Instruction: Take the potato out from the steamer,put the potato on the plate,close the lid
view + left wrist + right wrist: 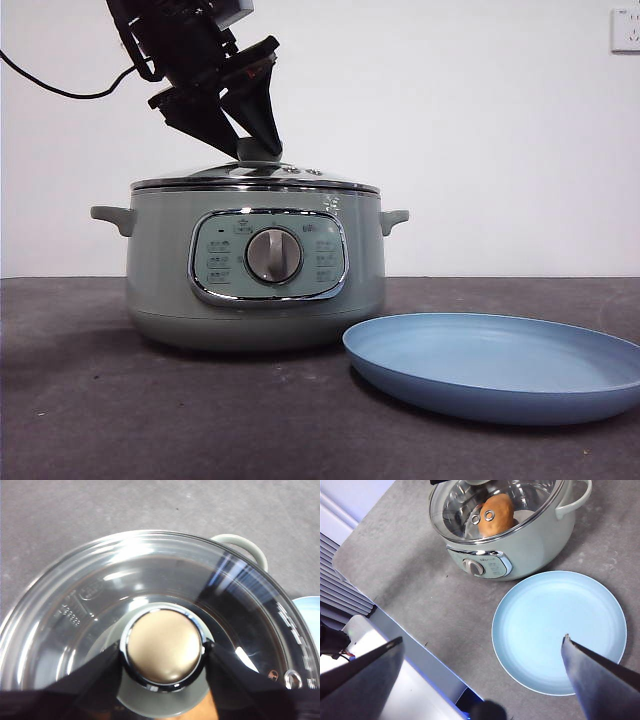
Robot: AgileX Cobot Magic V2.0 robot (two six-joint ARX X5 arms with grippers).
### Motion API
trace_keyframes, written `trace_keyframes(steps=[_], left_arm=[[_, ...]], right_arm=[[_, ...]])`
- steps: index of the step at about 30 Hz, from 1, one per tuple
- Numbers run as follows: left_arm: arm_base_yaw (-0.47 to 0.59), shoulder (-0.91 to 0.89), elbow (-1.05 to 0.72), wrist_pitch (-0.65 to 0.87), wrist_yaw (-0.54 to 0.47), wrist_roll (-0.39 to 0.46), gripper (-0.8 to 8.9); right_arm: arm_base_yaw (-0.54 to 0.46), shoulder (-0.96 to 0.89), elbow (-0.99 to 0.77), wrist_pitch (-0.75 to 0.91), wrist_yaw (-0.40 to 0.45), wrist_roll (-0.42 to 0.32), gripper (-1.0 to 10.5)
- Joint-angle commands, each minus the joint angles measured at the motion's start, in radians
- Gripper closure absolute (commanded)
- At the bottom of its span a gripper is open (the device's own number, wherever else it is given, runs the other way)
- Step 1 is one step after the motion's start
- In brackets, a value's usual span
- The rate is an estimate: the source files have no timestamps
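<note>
The steamer (160, 260) stands on the dark table with the glass lid (255, 178) seated on it. My left gripper (258, 140) comes down from the upper left, and its jaws press both sides of the lid's knob (162, 652). The potato (496, 512) lies inside the steamer (530, 545) and shows through the lid (465, 500) in the right wrist view. The light-blue plate (500, 365) is empty, to the right of and in front of the steamer. My right gripper (482, 639) is open and empty, high above the plate (555, 625).
A wall socket (625, 30) sits at the top right of the white wall. A black cable (60, 90) hangs at the left. The table's edge and the robot's white base (395, 680) show in the right wrist view. One steamer handle (245, 545) shows beyond the lid.
</note>
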State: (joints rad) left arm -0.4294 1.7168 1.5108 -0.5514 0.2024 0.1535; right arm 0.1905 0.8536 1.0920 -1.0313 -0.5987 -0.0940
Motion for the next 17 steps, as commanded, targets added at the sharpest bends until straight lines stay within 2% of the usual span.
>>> trace_keyframes(steps=[1, 3, 17], left_arm=[[-0.004, 0.010, -0.001, 0.019, 0.009, 0.008, 7.30], [-0.004, 0.010, -0.001, 0.025, 0.009, 0.005, 8.32], [-0.002, -0.032, 0.003, 0.036, 0.011, 0.000, 8.22]], right_arm=[[0.002, -0.001, 0.002, 0.005, 0.003, 0.000, 3.8], [0.002, -0.001, 0.002, 0.006, 0.003, 0.000, 3.8], [0.002, -0.001, 0.002, 0.008, 0.003, 0.002, 3.8]])
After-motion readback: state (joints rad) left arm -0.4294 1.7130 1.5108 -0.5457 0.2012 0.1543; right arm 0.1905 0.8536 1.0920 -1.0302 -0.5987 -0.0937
